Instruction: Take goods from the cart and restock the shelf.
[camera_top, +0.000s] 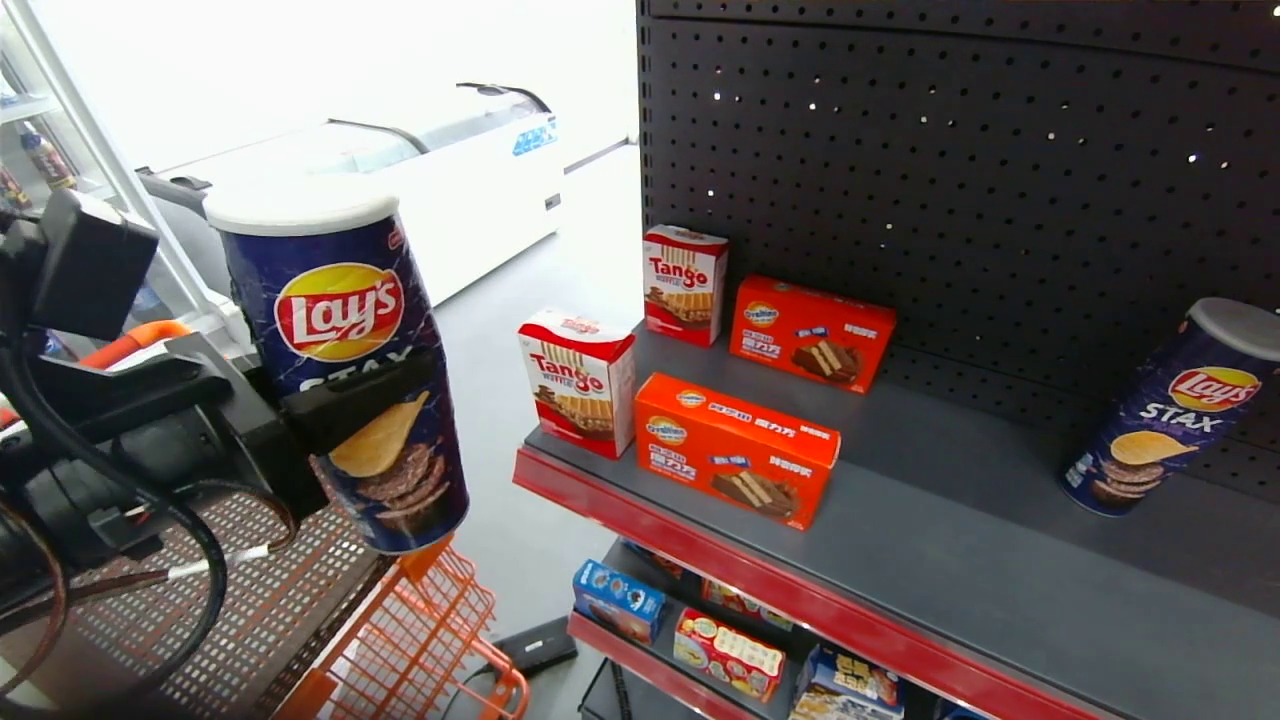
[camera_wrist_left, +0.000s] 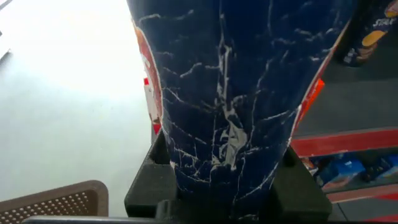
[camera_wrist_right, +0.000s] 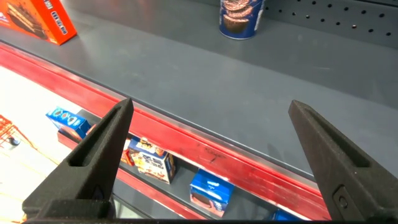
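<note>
Chip cans, two: held can (camera_top: 340, 310) clamped in the left gripper (camera_top: 350, 400) above the orange cart (camera_top: 420, 640), near left; shelved can (camera_top: 1170, 405) standing far right by the pegboard (camera_top: 1000, 180).
Wafer boxes, two (camera_top: 577, 380) (camera_top: 685, 283), and orange boxes, two (camera_top: 735, 448) (camera_top: 810, 332), grouped at the shelf's (camera_top: 950, 520) left end.
Open deck lies between the boxes and the shelved can, out to the red front edge (camera_wrist_right: 205, 146).
Right gripper (camera_wrist_right: 217, 162) spread wide, empty, over that edge.
</note>
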